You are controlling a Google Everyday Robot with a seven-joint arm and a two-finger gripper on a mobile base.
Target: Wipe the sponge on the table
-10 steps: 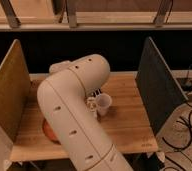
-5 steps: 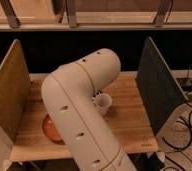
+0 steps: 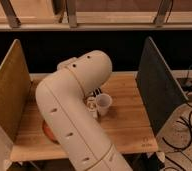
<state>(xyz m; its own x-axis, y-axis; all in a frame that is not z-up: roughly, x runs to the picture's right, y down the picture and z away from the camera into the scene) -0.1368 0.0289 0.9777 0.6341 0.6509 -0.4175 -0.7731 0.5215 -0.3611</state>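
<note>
Pincer (image 3: 92, 106) hangs low over the middle of the tabletop (image 3: 129, 131), at the end of the bulky white arm (image 3: 71, 125) that fills the near ground. Whether it is wide, narrow or holding anything cannot be told. Nearest the front edge, toward the left corner, an orange-brown patch (image 3: 48, 131) peeps out from under the arm. It is a round dish, not the sponge, which is not in clear view. The sponge should be light and soft, yielding under a squeeze and dragging a little on bare wood. A shallow pinch across its narrow width, near the middle, would likely hold it flat for wiping. Its outline is mostly hidden, so neither its long axis nor which way it points can be told. Farther in, a white cup (image 3: 104, 103) stands upright just beside the pincer. Beyond, a tan panel (image 3: 9, 92) lines the left edge and a dark panel (image 3: 156, 85) the right.
</note>
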